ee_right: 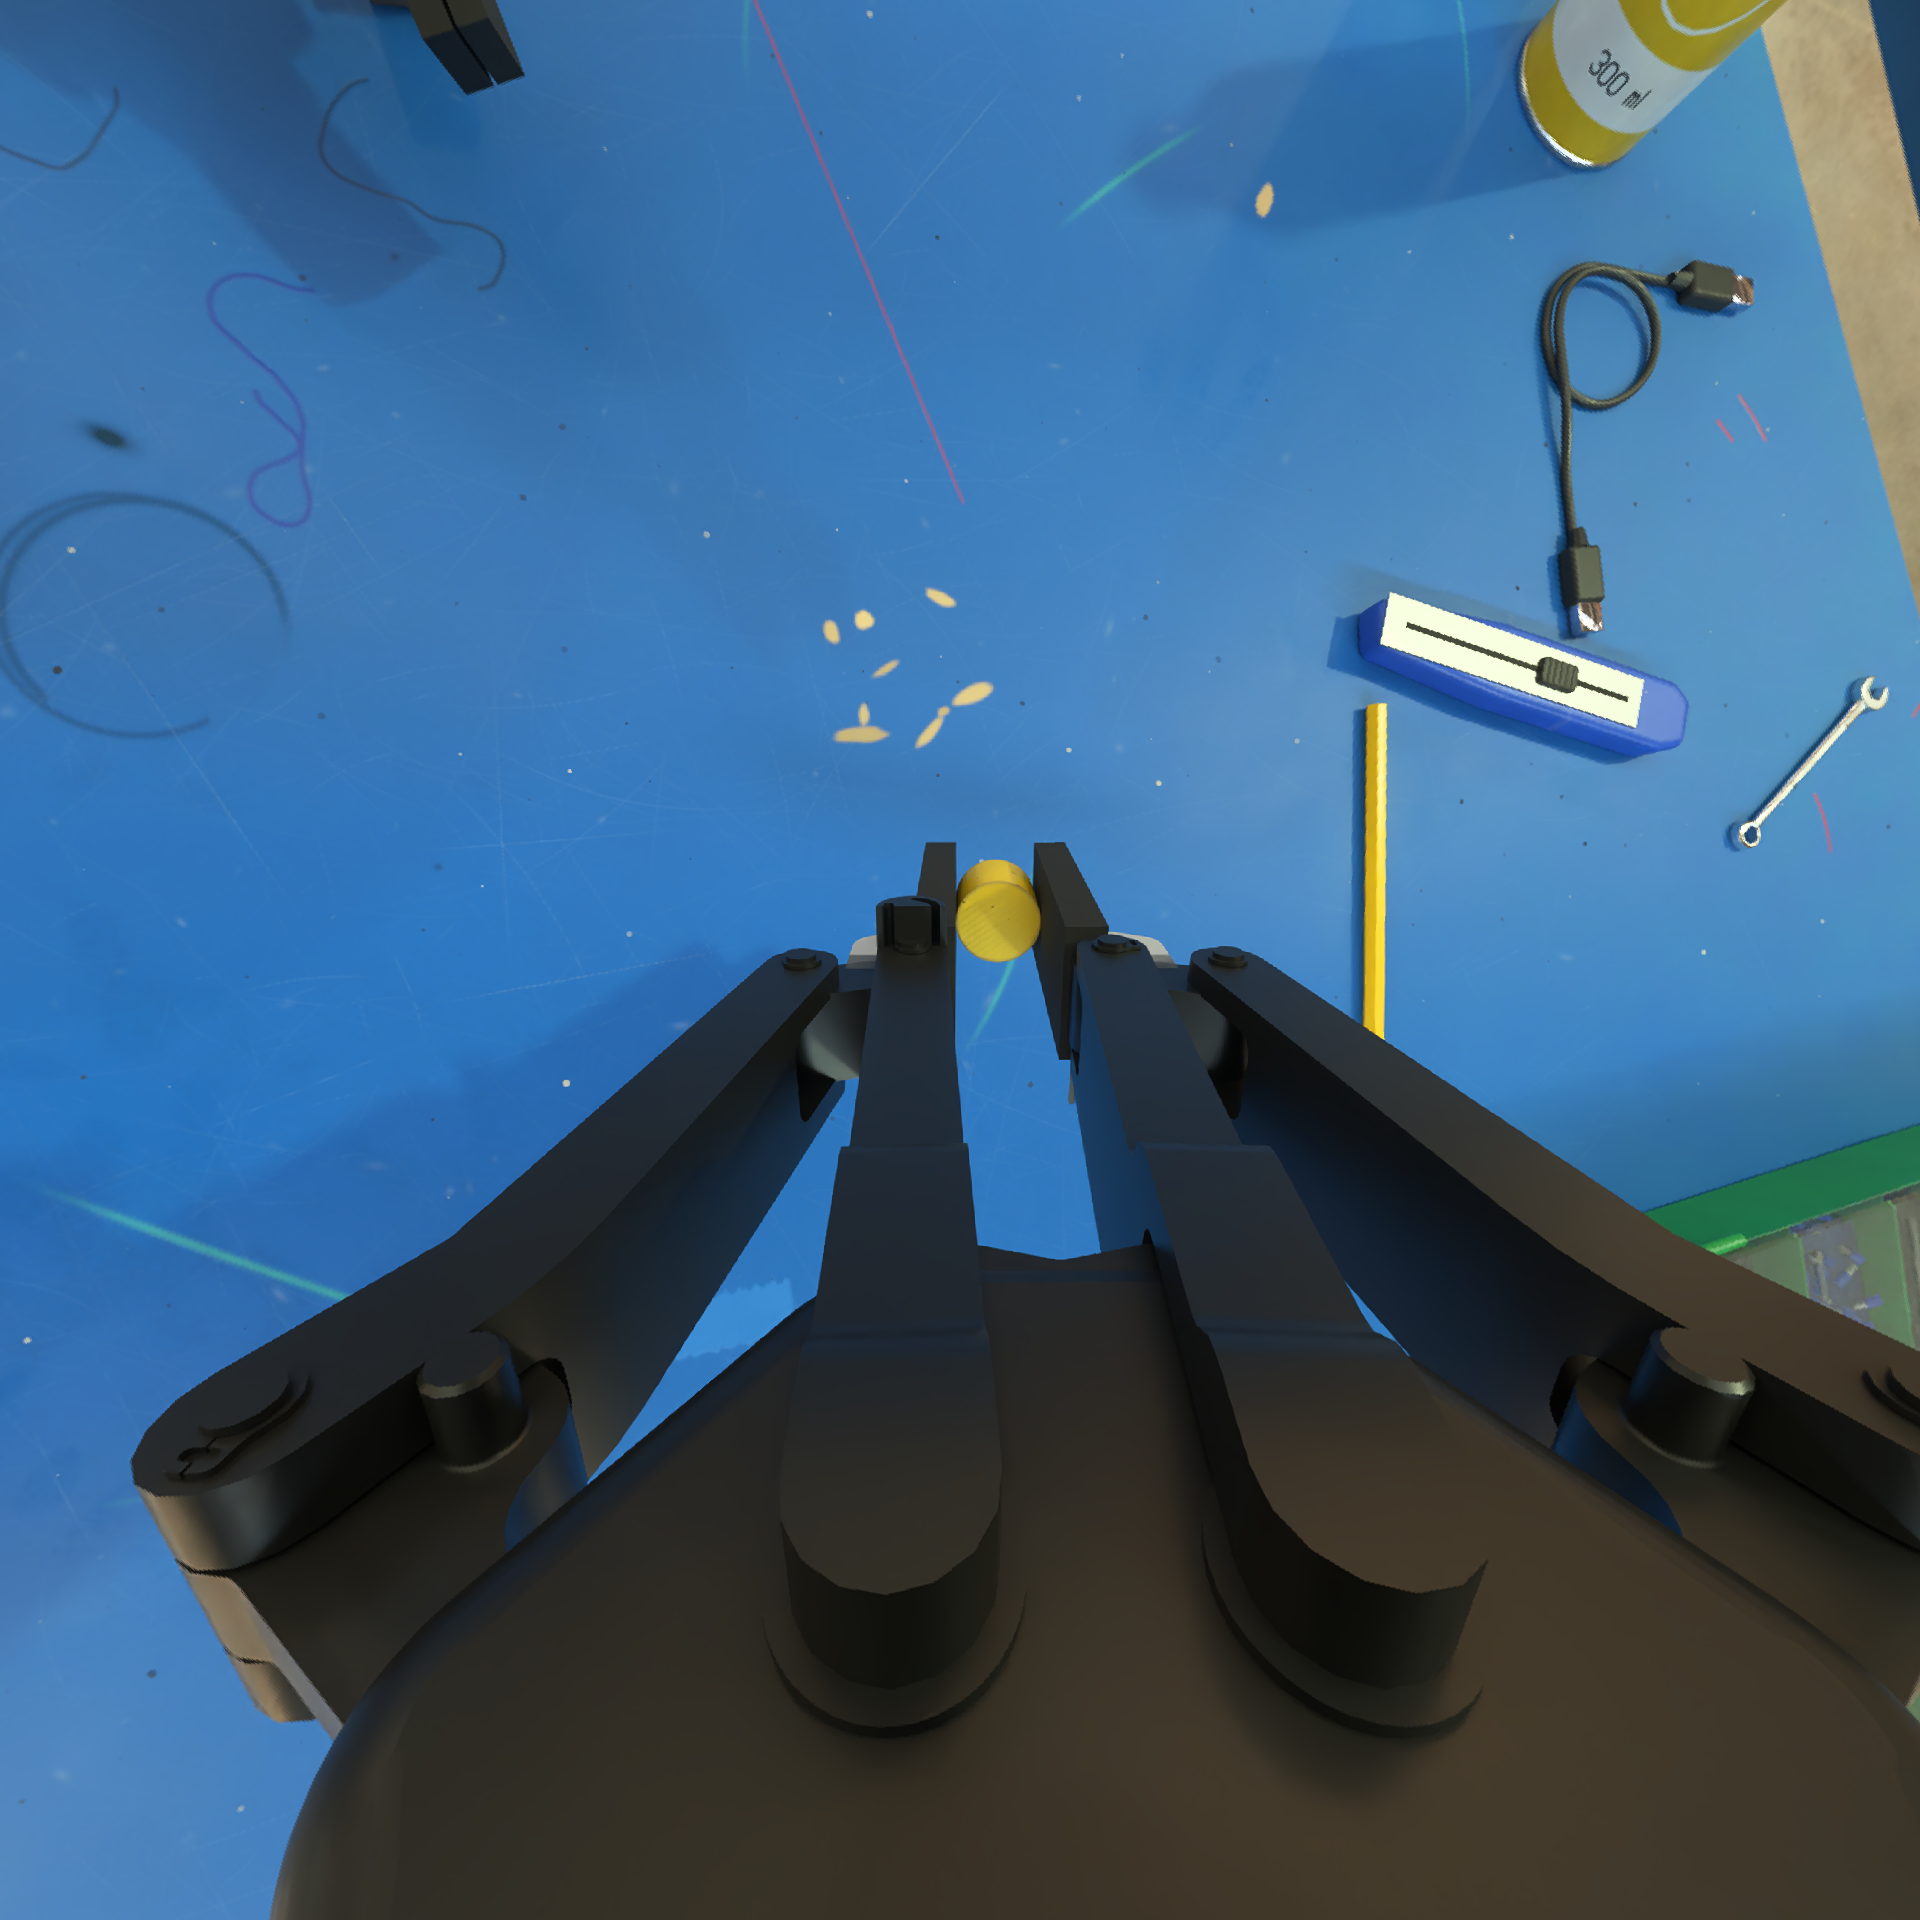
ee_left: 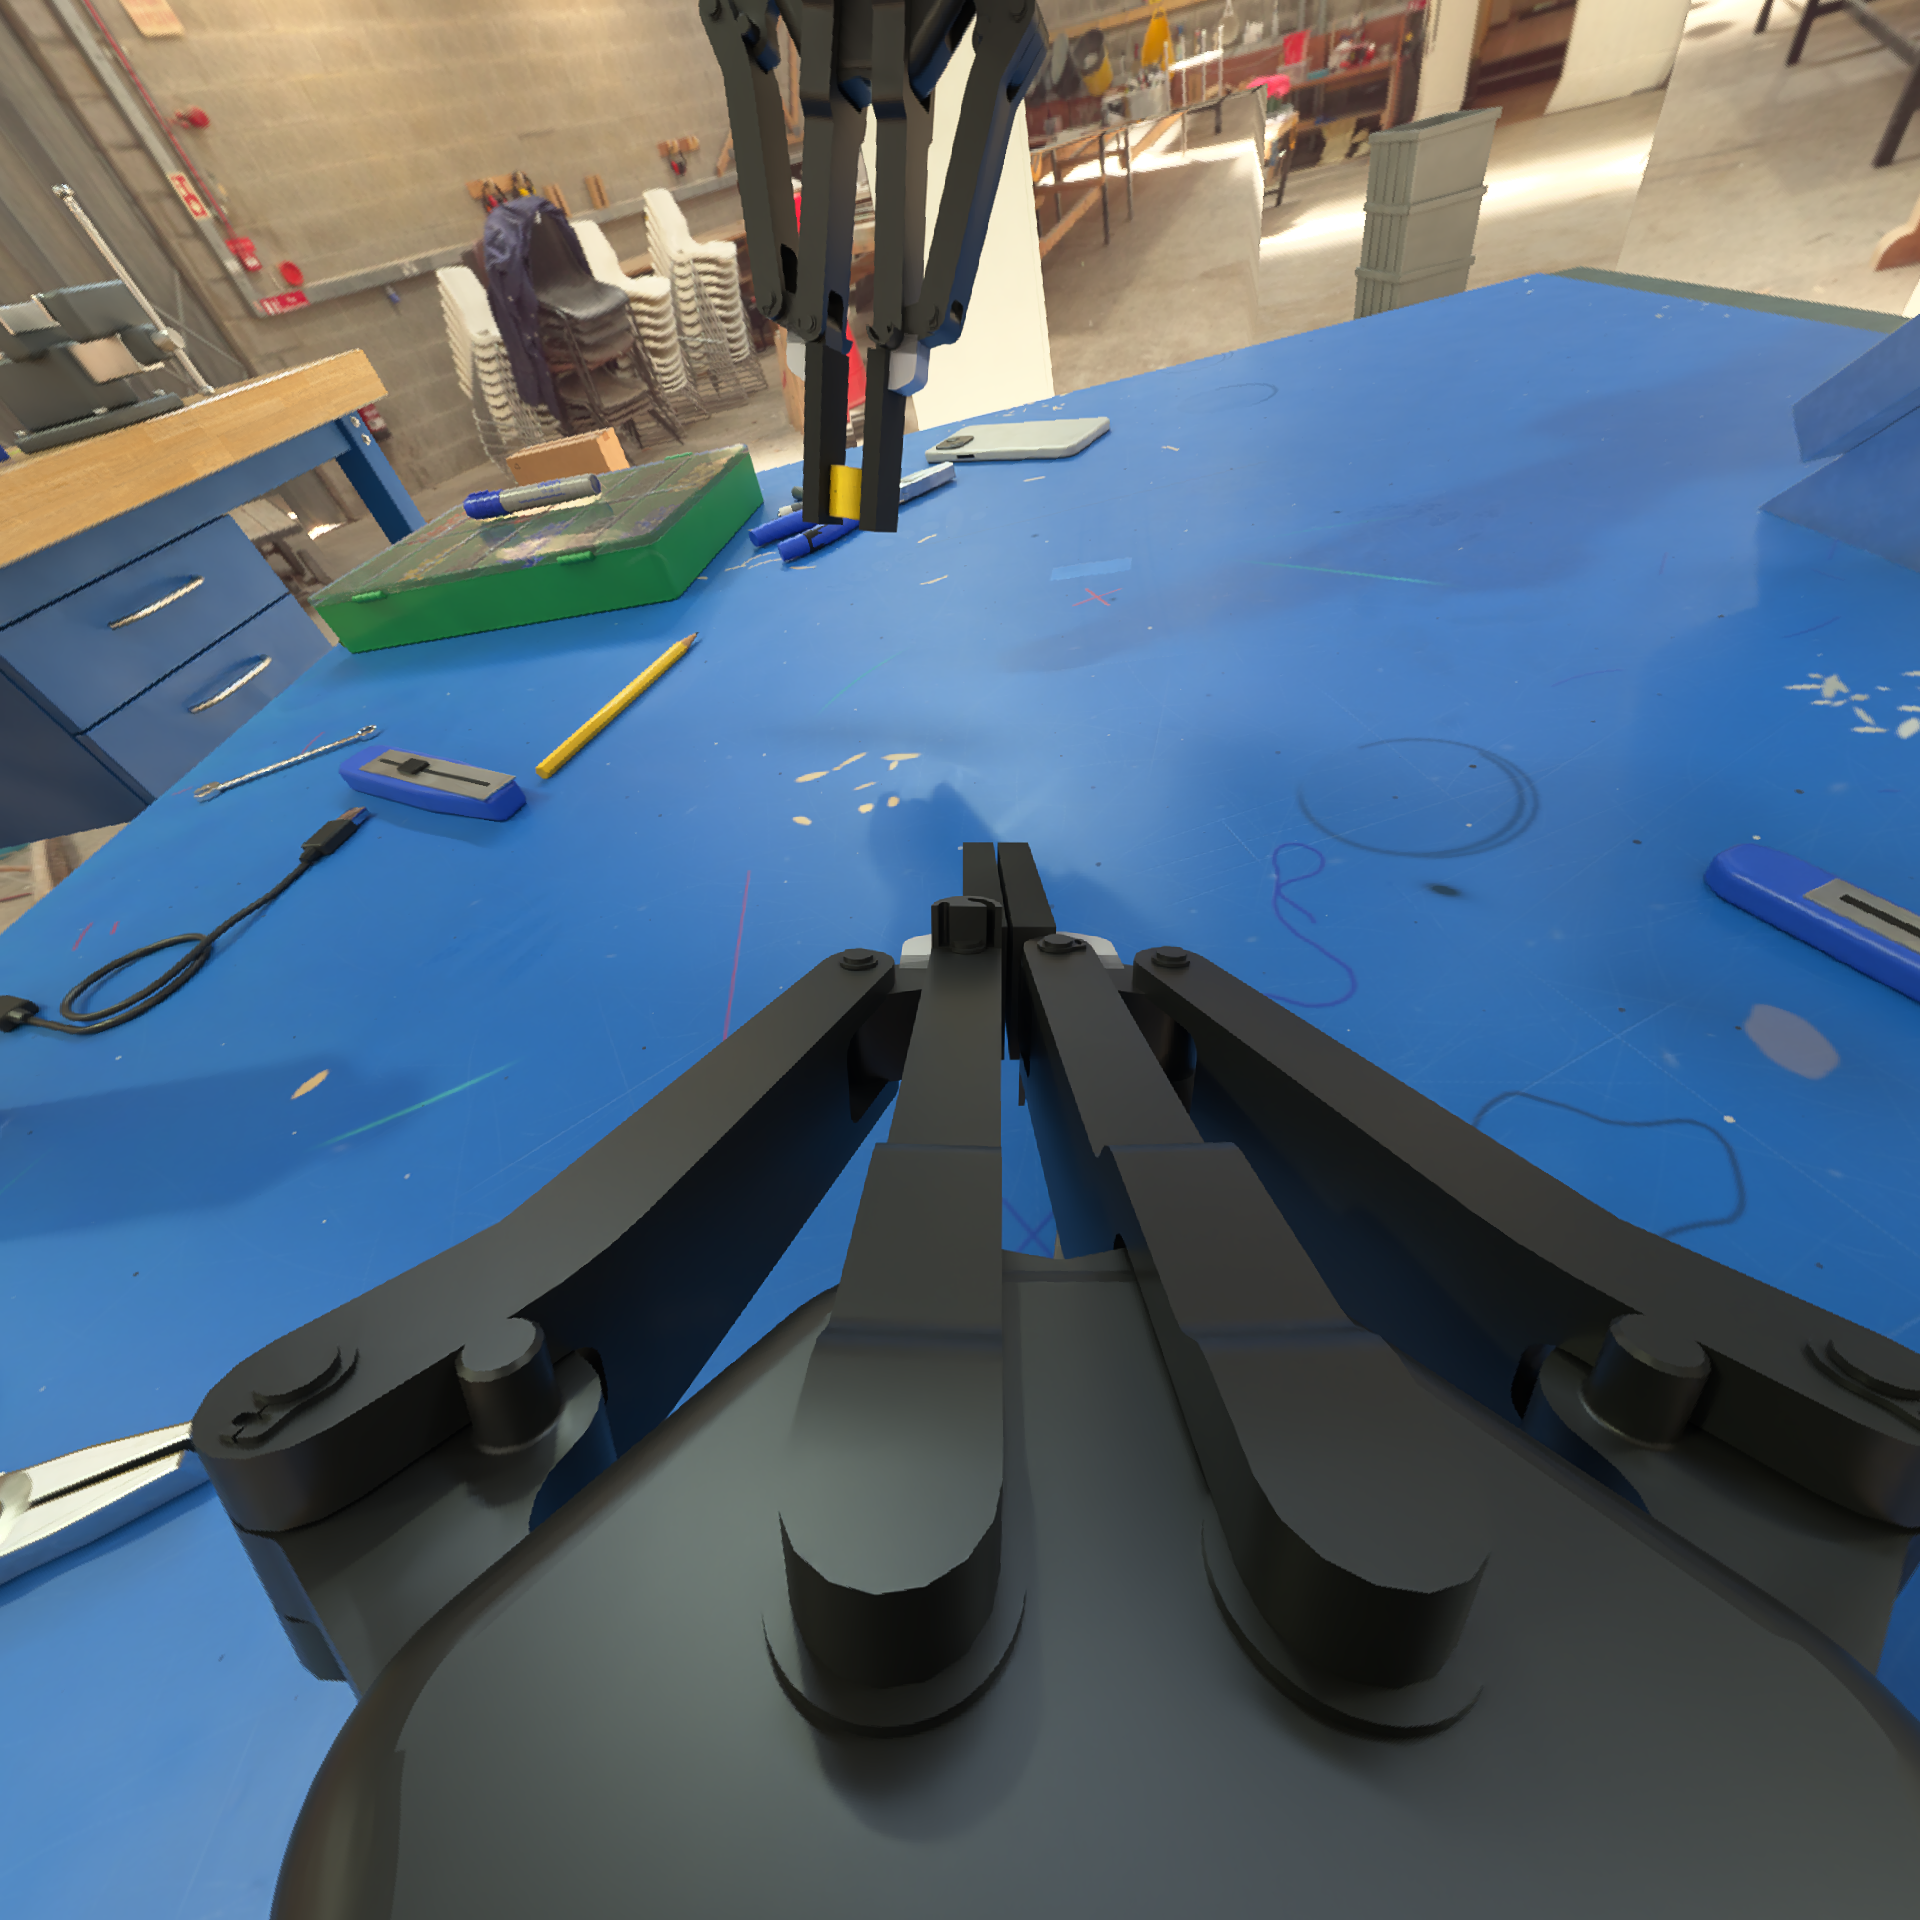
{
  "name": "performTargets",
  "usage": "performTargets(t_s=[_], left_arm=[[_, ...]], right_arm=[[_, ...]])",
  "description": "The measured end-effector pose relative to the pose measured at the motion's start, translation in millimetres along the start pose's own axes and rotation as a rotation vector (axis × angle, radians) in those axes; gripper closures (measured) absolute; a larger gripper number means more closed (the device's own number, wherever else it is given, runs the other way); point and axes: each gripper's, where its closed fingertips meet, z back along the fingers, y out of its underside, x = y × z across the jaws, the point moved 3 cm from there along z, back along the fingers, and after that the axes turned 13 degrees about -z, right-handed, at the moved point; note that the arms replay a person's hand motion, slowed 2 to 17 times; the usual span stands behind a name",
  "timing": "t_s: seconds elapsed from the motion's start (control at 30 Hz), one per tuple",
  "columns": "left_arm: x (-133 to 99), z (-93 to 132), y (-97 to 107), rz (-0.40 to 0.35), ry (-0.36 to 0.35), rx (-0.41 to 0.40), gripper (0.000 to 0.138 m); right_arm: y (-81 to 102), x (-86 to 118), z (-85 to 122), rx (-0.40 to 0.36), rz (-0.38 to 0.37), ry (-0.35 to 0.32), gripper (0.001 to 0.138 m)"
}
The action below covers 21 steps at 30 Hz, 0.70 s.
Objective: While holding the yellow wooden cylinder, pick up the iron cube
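Observation:
My right gripper (ee_right: 995,868) is shut on the yellow wooden cylinder (ee_right: 995,914) and holds it above the blue table. It also shows in the left wrist view (ee_left: 860,509), hanging far ahead with the yellow cylinder (ee_left: 845,490) between its fingers. My left gripper (ee_left: 995,862) is shut with nothing between its fingers, low over the blue table (ee_left: 1247,644). Its fingertips (ee_right: 473,47) show at the top left of the right wrist view. No iron cube shows in either view.
A green case (ee_left: 540,561), a yellow pencil (ee_left: 615,707), a blue box cutter (ee_left: 431,781), a black cable (ee_left: 187,951), a small wrench (ee_left: 286,764), a phone (ee_left: 1018,438) and blue markers (ee_left: 800,535) lie at the left and far side. Another cutter (ee_left: 1818,914) lies right. A yellow can (ee_right: 1621,73) stands near the edge.

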Motion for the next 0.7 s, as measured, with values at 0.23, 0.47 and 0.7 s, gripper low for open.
performTargets(t_s=[0.23, 0.47, 0.7], left_arm=[[0.1, -0.1, 0.4, 0.001, 0.0, 0.001, 0.137], [-0.1, -0.2, 0.2, 0.0, 0.001, 0.001, 0.137], [-0.3, -0.1, -0.1, -0.002, 0.001, 0.001, 0.137]], right_arm=[[-3.1, 6.2, -0.7, -0.012, 0.006, -0.019, 0.119], [-7.2, 12.1, -1.7, -0.024, 0.017, -0.034, 0.119], [-10.3, 15.7, -3.6, -0.027, 0.026, -0.042, 0.119]])
